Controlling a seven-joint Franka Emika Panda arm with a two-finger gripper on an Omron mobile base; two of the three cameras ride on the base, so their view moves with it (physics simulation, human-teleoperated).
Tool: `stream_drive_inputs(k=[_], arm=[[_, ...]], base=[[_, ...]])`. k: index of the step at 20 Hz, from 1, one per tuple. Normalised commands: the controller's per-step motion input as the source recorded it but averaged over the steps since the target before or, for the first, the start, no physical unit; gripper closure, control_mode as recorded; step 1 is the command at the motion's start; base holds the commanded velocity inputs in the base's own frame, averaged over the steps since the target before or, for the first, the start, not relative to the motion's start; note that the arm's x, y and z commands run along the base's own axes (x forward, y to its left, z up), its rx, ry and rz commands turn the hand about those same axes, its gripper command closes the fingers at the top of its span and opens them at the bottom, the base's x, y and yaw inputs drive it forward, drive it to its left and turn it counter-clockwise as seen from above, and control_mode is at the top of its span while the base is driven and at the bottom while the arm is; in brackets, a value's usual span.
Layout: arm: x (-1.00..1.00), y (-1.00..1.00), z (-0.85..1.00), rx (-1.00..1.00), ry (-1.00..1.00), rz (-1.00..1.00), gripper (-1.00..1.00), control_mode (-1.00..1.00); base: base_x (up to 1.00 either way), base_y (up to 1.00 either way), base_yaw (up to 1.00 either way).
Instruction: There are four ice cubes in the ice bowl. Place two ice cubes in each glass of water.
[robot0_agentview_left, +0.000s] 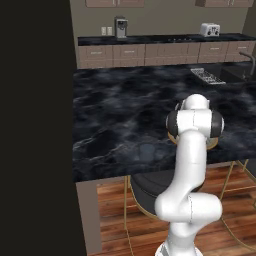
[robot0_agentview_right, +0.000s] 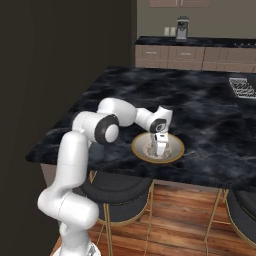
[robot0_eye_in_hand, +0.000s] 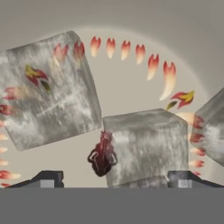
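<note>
My gripper (robot0_agentview_right: 160, 150) reaches straight down into the ice bowl (robot0_agentview_right: 176, 152), a wide shallow dish with a tan-gold rim near the front edge of the dark marble island. In the hand view its fingertips (robot0_eye_in_hand: 49, 178) stand wide apart and open. One see-through ice cube (robot0_eye_in_hand: 146, 146) lies between them, close to the right tip. A bigger-looking ice cube (robot0_eye_in_hand: 48, 94) rests to the left and another (robot0_eye_in_hand: 214, 127) at the right edge, on the bowl's cream inside (robot0_eye_in_hand: 131, 87). From the left base, my arm covers most of the bowl (robot0_agentview_left: 213, 145). The glasses of water are hidden.
The island counter (robot0_agentview_right: 210, 115) is dark marble; its front edge runs just below the bowl. Black stools with gold legs (robot0_agentview_right: 117, 192) stand under it. A dish rack (robot0_agentview_left: 207, 75) lies at the far right. A coffee machine (robot0_agentview_left: 120, 27) and toaster (robot0_agentview_left: 209, 30) stand on the back counter.
</note>
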Motion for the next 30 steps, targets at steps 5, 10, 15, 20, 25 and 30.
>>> stream_drive_inputs(k=[5,10,15,20,25,30], arm=[[-0.07,0.0,-0.49,0.03,0.02,0.0,-1.0,-1.0],[-0.12,0.0,-0.25,0.03,0.01,0.0,-1.0,-1.0],[0.0,0.02,-0.17,0.03,0.0,0.0,-1.0,-1.0],[-0.01,0.12,-0.05,0.01,0.0,0.0,-1.0,-1.0],[-0.03,0.15,-0.01,0.0,0.0,0.0,-1.0,-1.0],[-0.23,0.09,-0.05,0.0,0.0,0.0,-1.0,-1.0]], base=[[0.0,0.0,0.0],[0.0,0.0,0.0],[0.0,0.0,0.0],[0.0,0.0,0.0],[0.0,0.0,0.0],[0.0,0.0,0.0]])
